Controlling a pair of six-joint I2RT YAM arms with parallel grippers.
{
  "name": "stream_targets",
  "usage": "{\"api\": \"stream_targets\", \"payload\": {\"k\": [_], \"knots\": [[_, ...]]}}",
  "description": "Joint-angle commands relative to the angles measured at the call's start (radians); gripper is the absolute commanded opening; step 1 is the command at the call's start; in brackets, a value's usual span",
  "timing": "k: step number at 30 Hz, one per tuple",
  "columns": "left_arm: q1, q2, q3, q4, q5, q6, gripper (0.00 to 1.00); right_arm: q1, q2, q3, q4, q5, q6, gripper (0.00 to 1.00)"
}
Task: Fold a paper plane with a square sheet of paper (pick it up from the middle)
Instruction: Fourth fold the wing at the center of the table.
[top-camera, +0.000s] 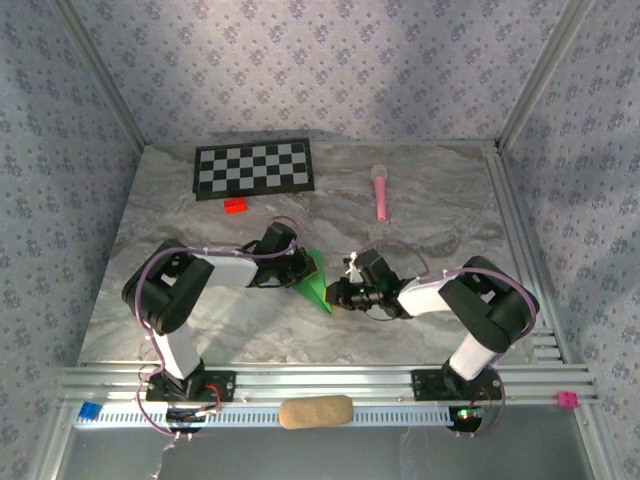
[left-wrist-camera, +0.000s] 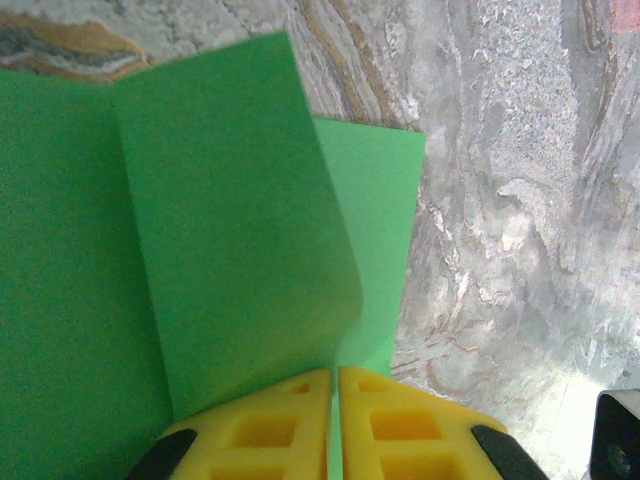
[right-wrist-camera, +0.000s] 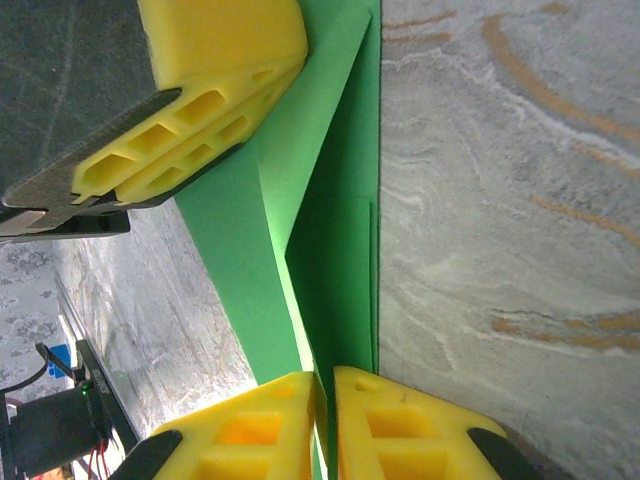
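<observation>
left claw (left-wrist-camera: 334, 378) and right claw (right-wrist-camera: 324, 378) are both pinching nearly shut on the folded square sheet of paper (top-camera: 314, 282) in the middle of the bench (top-camera: 430, 220), so I'm thinking: tension it evenly, line up edges, then crease without slipping.

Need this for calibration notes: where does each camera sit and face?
Top external: fixed above and behind the arm bases, looking down on the table; both arms whole, left gripper and right gripper at the green paper.
Left wrist: on that wrist, looking along its shut yellow fingers at the folded paper.
Right wrist: on that wrist, looking along its shut fingers up the paper's edge towards the left gripper's fingers.
Shared: all show the paper; top and right wrist both show the left gripper.
</observation>
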Motion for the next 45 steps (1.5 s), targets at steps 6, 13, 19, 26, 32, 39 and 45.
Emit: {"api": "stream_targets", "payload": {"k": [6, 13, 19, 26, 32, 39, 45], "knots": [[0.001, 0.003, -0.027, -0.037, -0.017, -0.004, 0.13, 0.021, -0.035, -0.039, -0.186, -0.04, -0.002, 0.14], [0.001, 0.002, -0.028, -0.034, -0.017, -0.008, 0.13, 0.025, -0.034, -0.038, -0.23, -0.046, -0.017, 0.11], [0.0, 0.002, -0.029, -0.031, -0.017, -0.011, 0.13, 0.028, -0.03, -0.038, -0.244, -0.066, -0.016, 0.1], [0.001, 0.0, -0.033, -0.03, -0.021, -0.016, 0.13, 0.031, -0.046, -0.038, -0.289, -0.068, -0.024, 0.11], [0.0, -0.002, -0.035, -0.027, -0.02, -0.017, 0.13, 0.034, -0.053, -0.035, -0.335, -0.046, -0.039, 0.13], [0.001, 0.0, -0.036, -0.022, -0.019, -0.018, 0.13, 0.035, -0.075, -0.028, -0.394, -0.019, -0.053, 0.09], [0.001, 0.001, -0.037, -0.02, -0.02, -0.022, 0.13, 0.034, -0.069, -0.026, -0.395, -0.04, -0.059, 0.08]]}}
